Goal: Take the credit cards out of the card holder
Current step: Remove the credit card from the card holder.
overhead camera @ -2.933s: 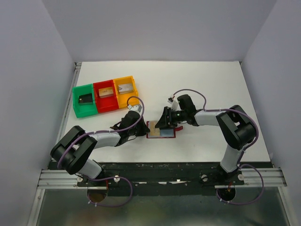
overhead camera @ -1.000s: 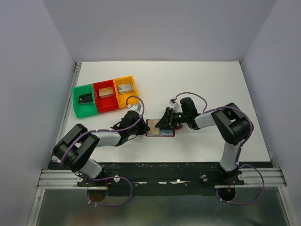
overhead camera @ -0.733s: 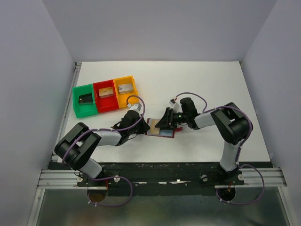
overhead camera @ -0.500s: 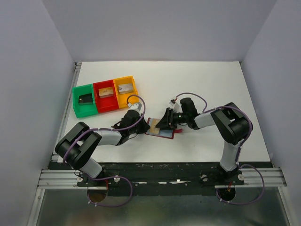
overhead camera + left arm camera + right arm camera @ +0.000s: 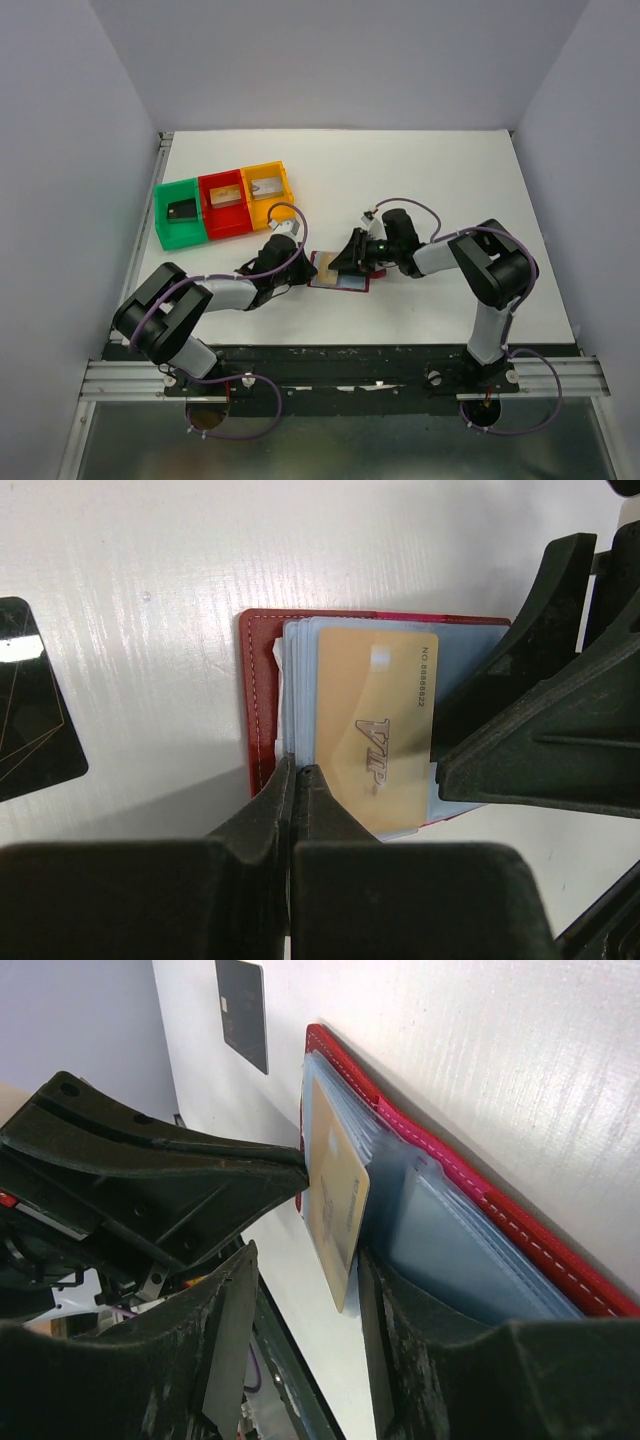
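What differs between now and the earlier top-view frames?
The right arm's elbow swung in toward the middle. The right gripper stayed open over the card holder, which wobbled slightly. Nothing was gripped or released. The left gripper stays shut at the holder's left edge, and the trays are unchanged.

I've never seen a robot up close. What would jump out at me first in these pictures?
A dark red card holder lies open mid-table, a gold card marked VIP sticking out of its light blue pockets. The left tool, shut, rests its tips at the holder's edge, while the right tool stands open around the card. Green, red and yellow trays sit at far left.
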